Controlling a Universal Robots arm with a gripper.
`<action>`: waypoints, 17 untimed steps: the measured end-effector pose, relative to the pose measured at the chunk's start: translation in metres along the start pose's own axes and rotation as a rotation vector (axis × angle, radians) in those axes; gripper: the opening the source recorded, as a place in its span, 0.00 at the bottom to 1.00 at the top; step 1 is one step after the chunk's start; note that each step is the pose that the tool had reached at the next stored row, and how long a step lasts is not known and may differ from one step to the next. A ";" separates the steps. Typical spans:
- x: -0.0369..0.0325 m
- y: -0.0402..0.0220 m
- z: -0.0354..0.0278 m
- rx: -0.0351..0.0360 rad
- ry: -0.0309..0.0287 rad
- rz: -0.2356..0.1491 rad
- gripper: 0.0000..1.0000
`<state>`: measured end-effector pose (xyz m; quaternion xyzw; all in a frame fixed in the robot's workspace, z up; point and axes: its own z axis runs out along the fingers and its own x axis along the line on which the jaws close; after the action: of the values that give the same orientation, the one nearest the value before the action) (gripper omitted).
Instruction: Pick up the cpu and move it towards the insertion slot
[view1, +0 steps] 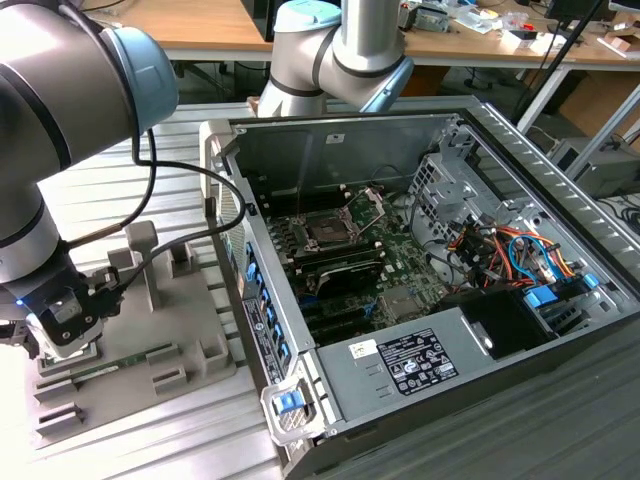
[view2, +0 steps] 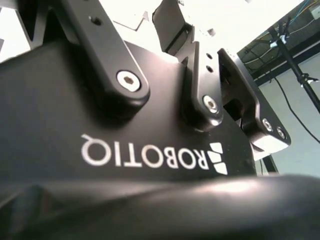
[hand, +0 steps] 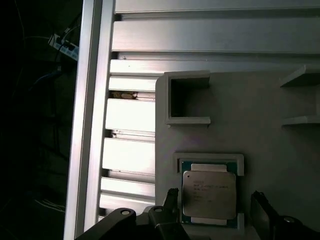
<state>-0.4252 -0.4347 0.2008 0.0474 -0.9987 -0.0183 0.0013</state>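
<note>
Gripper (hand: 215, 195) low over grey fixture plate (hand: 260, 105). Fingers (hand: 171, 197) apart, one each side of cpu (hand: 209, 194), not closed on it. Cpu lies flat in square-rimmed holder (hand: 210, 158); faint print on its pale top, unreadable. White lettering (view2: 145, 155) across gripper body in second wrist view. Insertion slot (view1: 328, 230) well apart, inside open computer case (view1: 480, 130). White printed label (view1: 415, 362) on metal box in case.

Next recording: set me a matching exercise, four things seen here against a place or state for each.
1 cpu
2 insertion slot
3 gripper
4 memory stick

A in the motherboard inside the case
B open, astride the chip
C seated in the grey holder
D long, green, standing on edge

Pairs: 1-C, 2-A, 3-B, 4-D
</note>
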 end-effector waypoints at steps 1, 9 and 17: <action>-0.0001 0.0003 0.0003 0.0000 0.0001 -0.003 0.67; -0.0004 0.0036 0.0036 0.0002 0.0005 -0.009 0.67; -0.0007 0.0055 0.0083 0.0003 0.0007 -0.009 0.67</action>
<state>-0.4251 -0.4288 0.1927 0.0520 -0.9985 -0.0182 0.0015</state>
